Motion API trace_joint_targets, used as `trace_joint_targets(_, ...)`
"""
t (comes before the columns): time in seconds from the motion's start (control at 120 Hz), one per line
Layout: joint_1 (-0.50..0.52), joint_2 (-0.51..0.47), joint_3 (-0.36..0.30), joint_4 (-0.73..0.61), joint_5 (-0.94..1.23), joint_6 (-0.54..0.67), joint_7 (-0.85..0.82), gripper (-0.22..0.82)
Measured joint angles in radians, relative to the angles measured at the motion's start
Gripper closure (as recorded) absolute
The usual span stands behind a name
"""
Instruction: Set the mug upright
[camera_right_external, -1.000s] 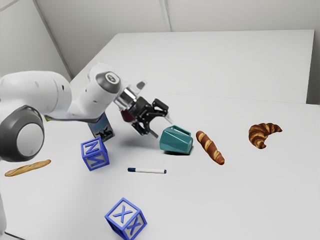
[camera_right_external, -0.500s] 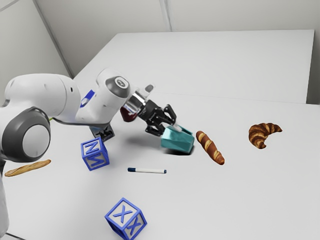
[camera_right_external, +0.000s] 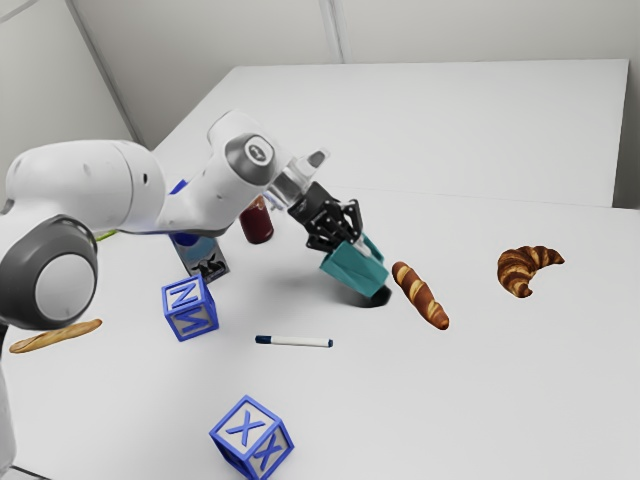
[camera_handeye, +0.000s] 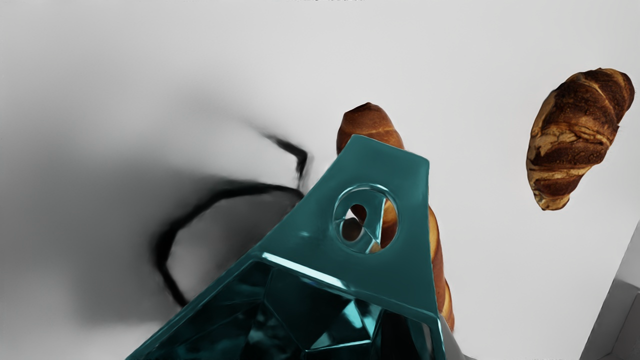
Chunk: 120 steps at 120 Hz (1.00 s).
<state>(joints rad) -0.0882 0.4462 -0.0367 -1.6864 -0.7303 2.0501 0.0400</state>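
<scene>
Mug (camera_right_external: 353, 268) up on a slant, folks, and our claw (camera_right_external: 352, 243) has it! We're clamped on it near its mouth, drawn in narrow, with the base tipped down and away from us. It's tilted, neither flat nor upright, and its dark shadow (camera_right_external: 384, 298) lies on the table (camera_right_external: 480, 400) below. From the wrist view, we look across its teal wall, a round opening in full sight, the faceted hollow inside nearest to us.

Just beyond the mug from our claw, there's the striped bread (camera_right_external: 420, 295), partly covered by the mug in the wrist view. Farther out that same way, well apart from us, sits the croissant (camera_right_external: 518, 268).

Down on the table, toward the exterior camera from our claw, lies the white marker (camera_right_external: 295, 341) with its dark blue end. We count 2 blue-edged letter blocks: 1 N block (camera_right_external: 190, 308) back behind our claw, and 1 X block (camera_right_external: 250, 440) well out past the marker. Also behind us, a dark red item (camera_right_external: 257, 222) stands nearest, the blue-and-grey box (camera_right_external: 205, 255) next, and the baguette (camera_right_external: 56, 336) rests farthest back of all!
</scene>
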Motion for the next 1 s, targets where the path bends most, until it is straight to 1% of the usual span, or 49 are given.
trace_joint_targets(0.142,-0.038,-0.078,-0.001,-0.013,0.243,0.001,-0.038,0.77)
trace_joint_targets(0.25,-0.050,-0.122,-0.001,-0.054,0.406,0.002,-0.064,0.78)
trace_joint_targets(0.367,-0.064,-0.176,-0.002,-0.128,0.528,0.026,-0.090,0.78)
trace_joint_targets(0.517,-0.076,-0.219,-0.004,-0.206,0.663,0.093,-0.117,0.78)
trace_joint_targets(0.717,-0.083,-0.236,-0.005,-0.245,0.772,0.169,-0.146,0.78)
trace_joint_targets(1.0,-0.085,-0.222,-0.006,-0.279,0.799,0.204,-0.179,0.78)
